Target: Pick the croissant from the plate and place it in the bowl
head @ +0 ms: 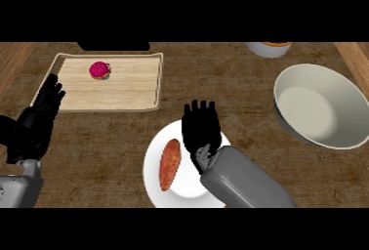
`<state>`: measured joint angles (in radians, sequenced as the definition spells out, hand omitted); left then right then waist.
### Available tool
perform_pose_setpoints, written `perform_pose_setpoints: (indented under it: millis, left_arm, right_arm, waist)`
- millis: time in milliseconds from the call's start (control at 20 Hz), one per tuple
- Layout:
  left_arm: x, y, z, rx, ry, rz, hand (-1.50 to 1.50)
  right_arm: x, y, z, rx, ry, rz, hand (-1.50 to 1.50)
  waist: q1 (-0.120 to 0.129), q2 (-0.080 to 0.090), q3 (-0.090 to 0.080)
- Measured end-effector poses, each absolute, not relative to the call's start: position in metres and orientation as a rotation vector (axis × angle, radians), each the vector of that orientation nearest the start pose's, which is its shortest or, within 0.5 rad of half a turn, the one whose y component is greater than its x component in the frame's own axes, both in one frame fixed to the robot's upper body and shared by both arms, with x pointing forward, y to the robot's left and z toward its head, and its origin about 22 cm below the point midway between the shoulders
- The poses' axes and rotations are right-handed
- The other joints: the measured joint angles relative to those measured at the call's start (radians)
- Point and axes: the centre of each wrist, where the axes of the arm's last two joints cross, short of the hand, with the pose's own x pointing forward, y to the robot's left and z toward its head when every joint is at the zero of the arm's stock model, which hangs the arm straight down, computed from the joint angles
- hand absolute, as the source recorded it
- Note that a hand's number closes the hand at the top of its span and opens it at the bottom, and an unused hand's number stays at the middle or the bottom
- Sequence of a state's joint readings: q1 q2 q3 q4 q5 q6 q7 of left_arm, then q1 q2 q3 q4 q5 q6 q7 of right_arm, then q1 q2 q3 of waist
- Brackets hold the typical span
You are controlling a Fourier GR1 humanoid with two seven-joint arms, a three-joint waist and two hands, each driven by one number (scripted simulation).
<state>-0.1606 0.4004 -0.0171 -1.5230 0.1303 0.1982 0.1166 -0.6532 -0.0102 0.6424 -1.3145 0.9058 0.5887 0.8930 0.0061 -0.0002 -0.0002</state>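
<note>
The croissant (170,164), a long orange-brown piece, lies on the left half of the white plate (156,183) at the lower middle. My right hand (199,128) hovers over the plate's upper right part, just right of the croissant, fingers straight and pointing away, holding nothing. The large pale bowl (317,108) stands at the right, tilted in view and empty inside. My left hand (45,104) rests open at the left edge, fingers up, beside the tray.
A wooden tray (137,83) at the upper left carries a pink cupcake-like item (99,70). A small white cup with orange content (269,48) stands at the top right. A dark object (114,46) sits behind the tray.
</note>
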Motion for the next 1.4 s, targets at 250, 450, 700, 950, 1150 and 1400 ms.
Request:
perform_pose_setpoints:
  millis: [250, 450, 700, 950, 1150, 1400]
  left_arm:
    - [0.28, 0.308, 0.054, 0.324, -1.568, -0.073, 0.0]
    - [0.274, 0.307, 0.058, 0.321, -1.573, -0.077, 0.0]
    - [0.276, 0.312, 0.056, 0.325, -1.575, -0.074, 0.0]
    - [0.277, 0.306, 0.066, 0.325, -1.565, -0.07, 0.0]
    - [0.273, 0.304, 0.057, 0.325, -1.568, -0.072, 0.0]
    - [0.275, 0.304, 0.06, 0.326, -1.569, -0.073, 0.0]
  right_arm:
    - [0.296, -0.022, 0.078, -0.971, -0.857, 1.587, -1.5]
    - [0.294, -0.026, 0.061, -0.951, -0.807, 1.59, -1.5]
    - [0.292, -0.029, 0.042, -0.944, -0.773, 1.588, -1.5]
    - [0.29, -0.033, 0.031, -0.953, -0.775, 1.569, -1.5]
    - [0.293, -0.036, 0.023, -0.976, -0.769, 1.552, -1.5]
    - [0.3, -0.038, 0.008, -0.945, -0.74, 1.539, 1.5]
  waist:
    - [-0.001, 0.0, 0.0]
    - [0.0, 0.0, 0.0]
    - [0.0, 0.001, 0.0]
    - [-0.001, 0.0, 0.0]
    - [0.0, 0.0, 0.0]
    - [0.003, 0.0, 0.0]
